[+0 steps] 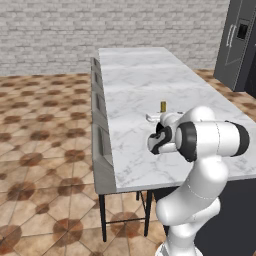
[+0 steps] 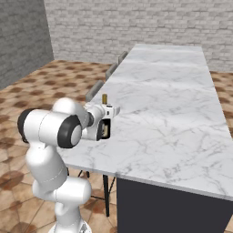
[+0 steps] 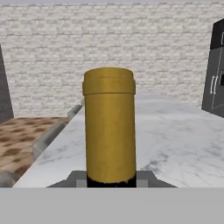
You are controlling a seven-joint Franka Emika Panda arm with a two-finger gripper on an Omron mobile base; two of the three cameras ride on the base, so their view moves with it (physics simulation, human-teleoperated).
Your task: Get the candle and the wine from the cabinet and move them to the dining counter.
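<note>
My gripper (image 3: 109, 180) is shut on the wine, with a finger on each side of its neck. The gold-foil neck (image 3: 109, 131) rises upright in the middle of the hand view. From the base, the gold top of the wine (image 1: 163, 106) (image 2: 104, 98) sticks up just above the gripper (image 1: 161, 120) (image 2: 107, 113). The bottle is over the near stool-side part of the dining counter (image 1: 150, 75) (image 2: 173, 91) (image 3: 179, 144), a long white marble top. I cannot tell whether the bottle's base touches the marble. The candle and the cabinet are out of view.
Grey stools (image 1: 101, 135) (image 2: 96, 90) line the counter's stool side. A tall dark fridge (image 1: 237, 42) (image 3: 214, 83) stands beyond the counter's far right corner. A pale brick wall closes the back, and patterned tile floor lies past the stools.
</note>
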